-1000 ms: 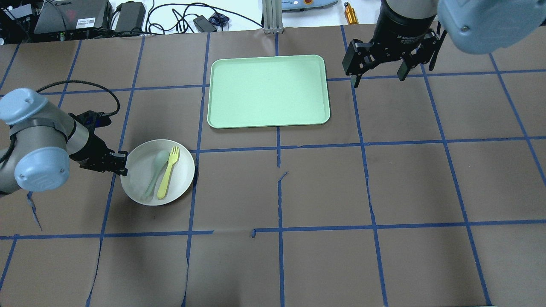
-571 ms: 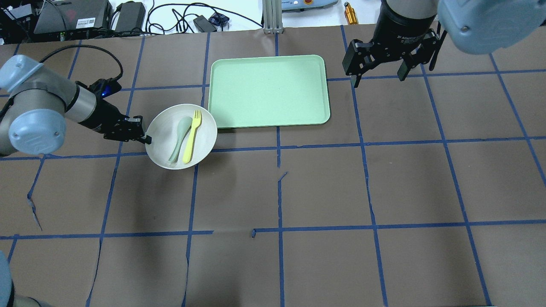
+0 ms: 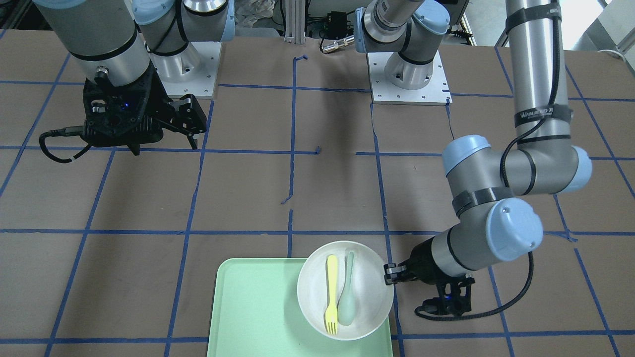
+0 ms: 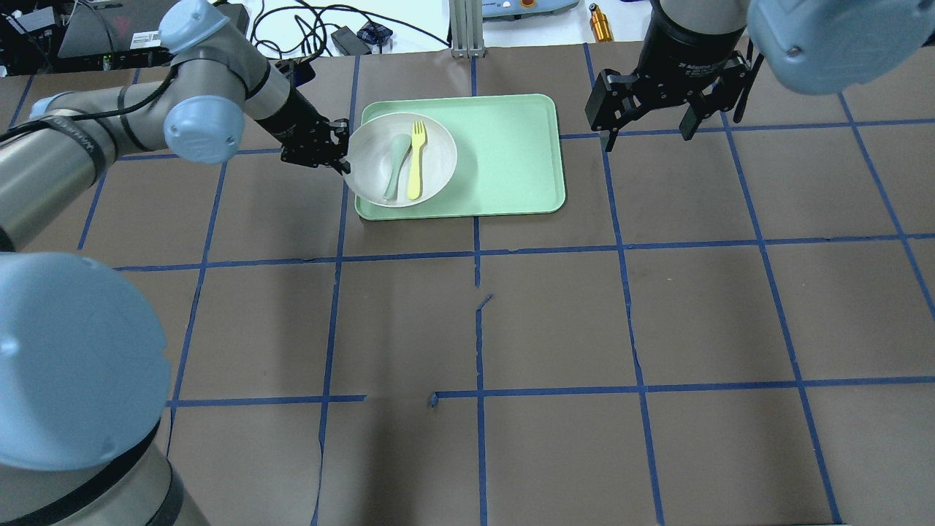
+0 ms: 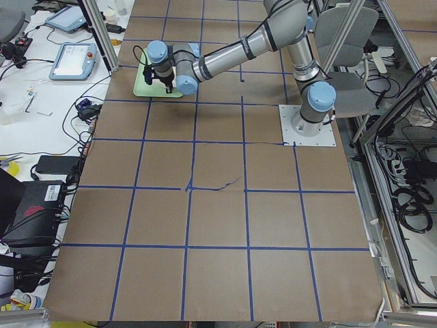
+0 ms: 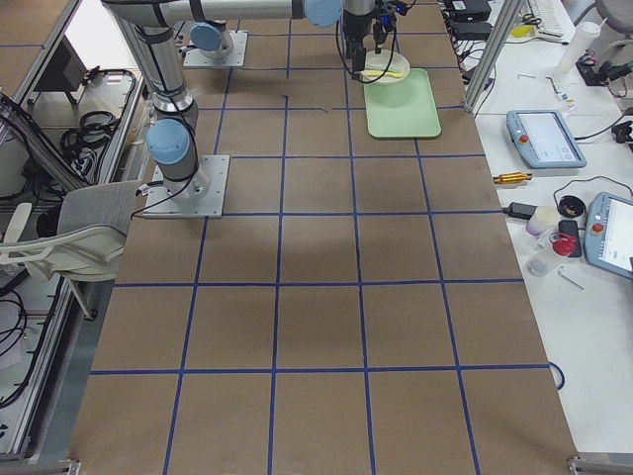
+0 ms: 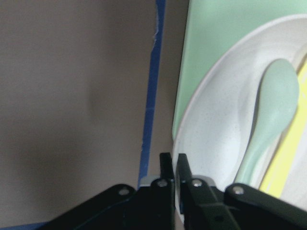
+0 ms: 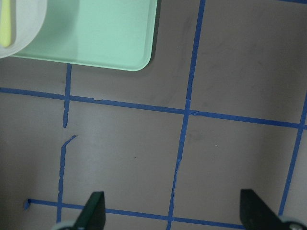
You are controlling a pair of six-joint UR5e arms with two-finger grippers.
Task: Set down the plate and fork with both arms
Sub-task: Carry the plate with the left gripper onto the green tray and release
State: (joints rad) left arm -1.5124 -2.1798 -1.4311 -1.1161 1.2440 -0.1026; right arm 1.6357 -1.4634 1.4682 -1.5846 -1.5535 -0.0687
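Observation:
The white plate (image 4: 437, 157) is over the left part of the mint-green tray (image 4: 504, 153), overhanging its left rim. I cannot tell whether it rests on the tray. The yellow fork (image 4: 416, 159) lies in the plate beside a grey-green spoon (image 4: 395, 166). My left gripper (image 4: 343, 156) is shut on the plate's left rim, and the left wrist view shows its jaws (image 7: 173, 167) pinching that rim beside the spoon (image 7: 268, 115). In the front view the plate (image 3: 369, 287), fork (image 3: 331, 295) and left gripper (image 3: 389, 274) show too. My right gripper (image 4: 646, 126) is open and empty, right of the tray.
The table is brown paper with a blue tape grid. Beyond its far edge are cables, power bricks, an aluminium post (image 4: 466, 29) and a gold cylinder (image 4: 600, 23). The right wrist view shows the tray's corner (image 8: 139, 57) and bare table below.
My left arm has carried the plate, with fork and spoon in it, from the table's near left forward and right to over the tray. The right arm has not moved.

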